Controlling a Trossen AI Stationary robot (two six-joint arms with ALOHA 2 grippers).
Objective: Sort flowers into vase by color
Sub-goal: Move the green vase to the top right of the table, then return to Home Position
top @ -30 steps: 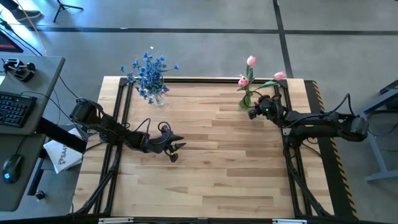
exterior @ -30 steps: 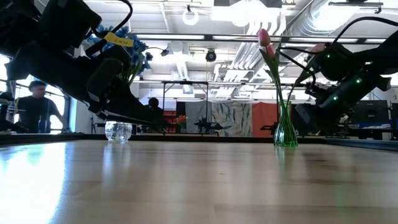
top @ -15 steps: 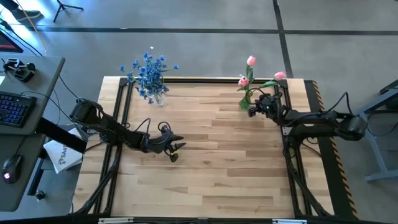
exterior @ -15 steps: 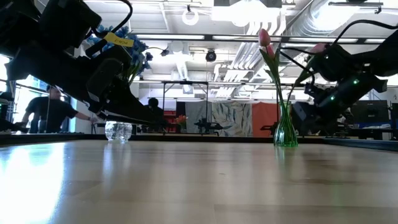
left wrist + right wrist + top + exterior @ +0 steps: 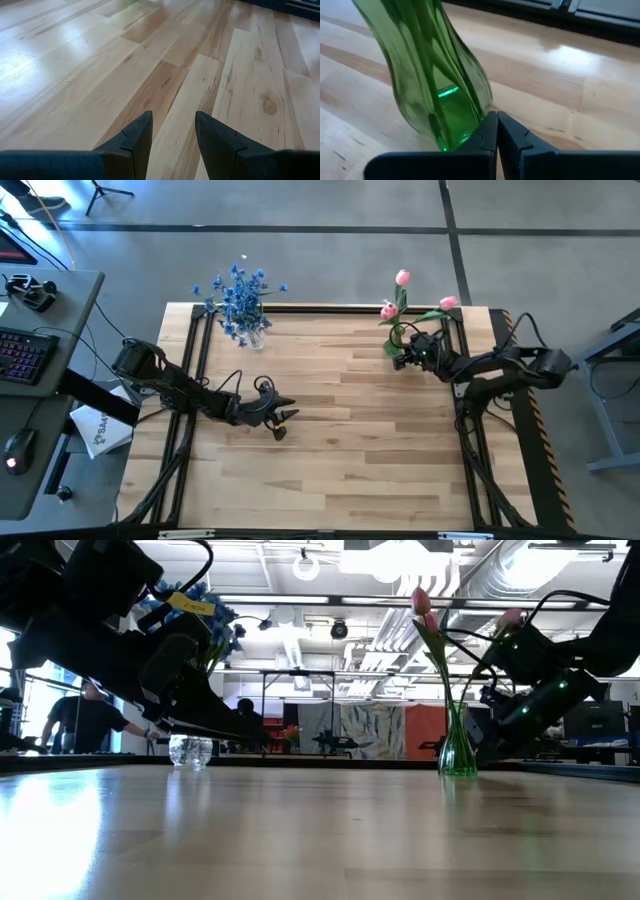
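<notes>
- Three pink tulips (image 5: 402,278) stand in the green vase (image 5: 437,87); the blue sprays (image 5: 238,297) sit in the clear vase (image 5: 190,751), well apart from it.
- Right gripper (image 5: 497,131), fingers pressed together and empty, hangs just beside the green vase's base; a sideways nudge could tip it.
- Left gripper (image 5: 172,132), fingers apart and empty, hovers over bare table (image 5: 350,430) far from that vase, posing little risk.

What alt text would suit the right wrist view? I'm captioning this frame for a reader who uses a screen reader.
A green glass vase with green stems inside stands on a light wooden table, close in front of the right gripper. The gripper's two dark fingers are shut together, holding nothing, right beside the vase's base.
</notes>
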